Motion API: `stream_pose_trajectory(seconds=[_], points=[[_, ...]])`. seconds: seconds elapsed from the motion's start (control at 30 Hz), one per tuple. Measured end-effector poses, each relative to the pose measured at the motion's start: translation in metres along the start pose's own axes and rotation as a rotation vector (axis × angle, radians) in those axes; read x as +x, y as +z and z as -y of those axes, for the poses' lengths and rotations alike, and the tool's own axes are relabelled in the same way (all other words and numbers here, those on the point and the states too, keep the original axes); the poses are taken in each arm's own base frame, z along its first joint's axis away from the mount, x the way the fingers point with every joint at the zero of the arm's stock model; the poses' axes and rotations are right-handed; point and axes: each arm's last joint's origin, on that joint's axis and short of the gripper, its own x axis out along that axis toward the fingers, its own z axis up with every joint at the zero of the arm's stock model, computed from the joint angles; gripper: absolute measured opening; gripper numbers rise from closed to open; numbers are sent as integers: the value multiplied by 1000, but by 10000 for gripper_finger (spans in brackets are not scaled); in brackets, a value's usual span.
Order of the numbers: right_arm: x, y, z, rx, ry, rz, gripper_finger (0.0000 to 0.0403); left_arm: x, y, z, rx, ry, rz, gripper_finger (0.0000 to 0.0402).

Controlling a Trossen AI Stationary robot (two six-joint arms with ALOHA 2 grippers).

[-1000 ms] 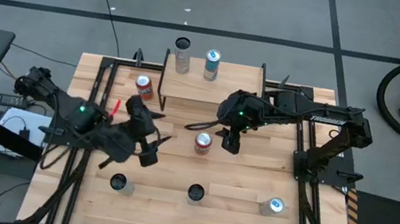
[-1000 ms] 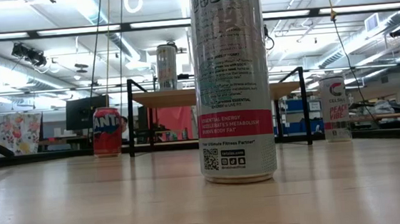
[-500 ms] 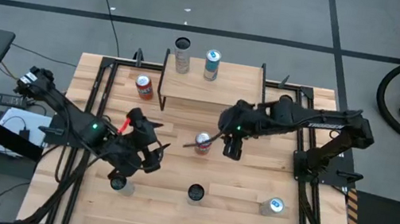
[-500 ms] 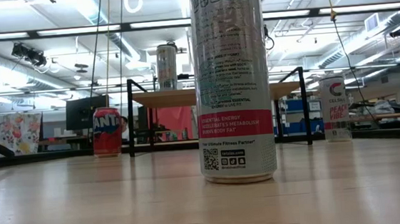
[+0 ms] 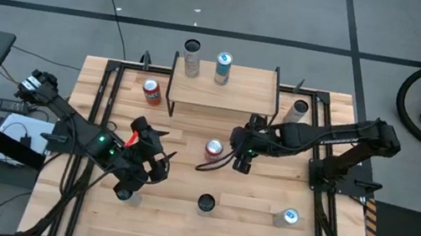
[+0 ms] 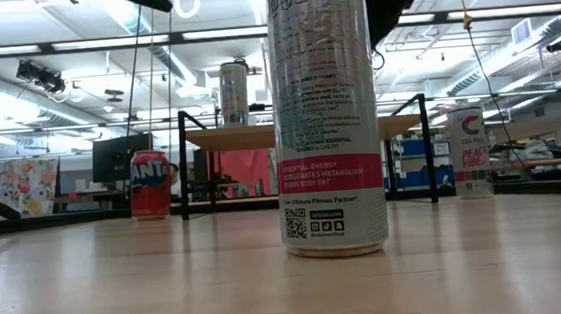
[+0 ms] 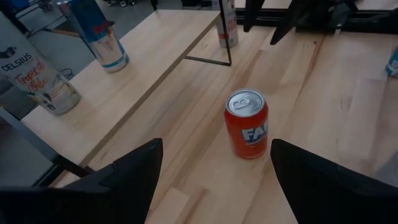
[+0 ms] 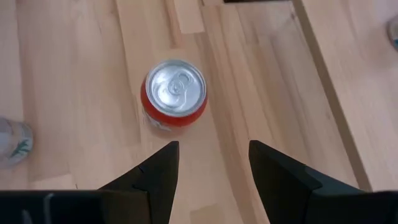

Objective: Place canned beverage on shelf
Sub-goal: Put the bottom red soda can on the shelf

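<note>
The shelf (image 5: 228, 89) stands at the table's far middle, with two cans (image 5: 191, 65) (image 5: 223, 67) upright on it; it also shows in the low view (image 6: 304, 132). A red can (image 5: 213, 148) stands upright mid-table. My right gripper (image 5: 240, 160) is open just right of it, and the can (image 8: 174, 93) lies ahead of its fingertips (image 8: 212, 146), untouched. My left gripper (image 5: 152, 166) is open and empty, left of and nearer than that can (image 7: 246, 124), which shows ahead of its fingers (image 7: 216, 146).
An orange can (image 5: 151, 92) stands left of the shelf and a pale can (image 5: 298, 109) right of it. Three cans (image 5: 124, 193) (image 5: 205, 204) (image 5: 289, 218) stand along the near edge. The middle one (image 6: 325, 113) fills the low view.
My left gripper has gone toward the near edge and come down, still open. My right arm has come down and stretched out low, and its gripper has shifted slightly toward the near edge beside the red can, uncovering the pale can right of the shelf. The cans have not moved.
</note>
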Motion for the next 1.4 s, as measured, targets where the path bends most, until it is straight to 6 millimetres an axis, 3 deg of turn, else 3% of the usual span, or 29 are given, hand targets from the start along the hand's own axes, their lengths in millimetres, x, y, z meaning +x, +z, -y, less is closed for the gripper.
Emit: stream_pose_trajectory(seconds=[0.53, 1.4], points=[[2, 5, -4, -31, 111, 50, 216, 0, 0, 0, 7, 3, -1, 311], [3, 10, 0, 24, 66, 93, 232, 1, 0, 0, -14, -11, -14, 311]])
